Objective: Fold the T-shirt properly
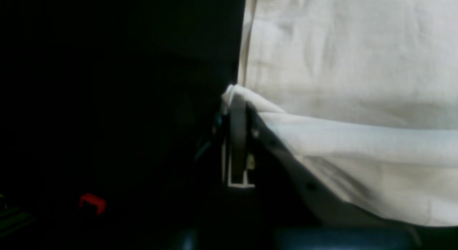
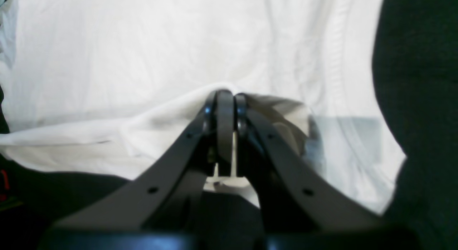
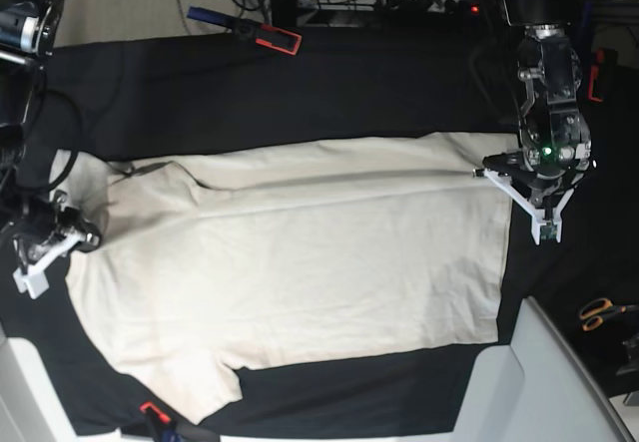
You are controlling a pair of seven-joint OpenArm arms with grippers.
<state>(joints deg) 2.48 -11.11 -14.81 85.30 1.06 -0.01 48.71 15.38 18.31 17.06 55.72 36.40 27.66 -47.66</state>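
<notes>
I have the plain cream short-sleeved cotton T-shirt [image 3: 300,272] lying flat on the black-draped worktop [image 3: 300,93], its long axis running side to side across the base view: collar and sleeves toward my right arm, hem toward my left arm. My left hand [image 1: 238,99] is pinched tight on the near corner of the hem, a small peak of cloth caught between its fingers. My right hand [image 2: 225,96] is likewise clamped on a ridge of fabric at the shoulder end, jaws together with cloth between them. Both grips sit along the shirt's near long edge, at opposite ends of it. I judge the next move to be opening both hands to let that edge go.
</notes>
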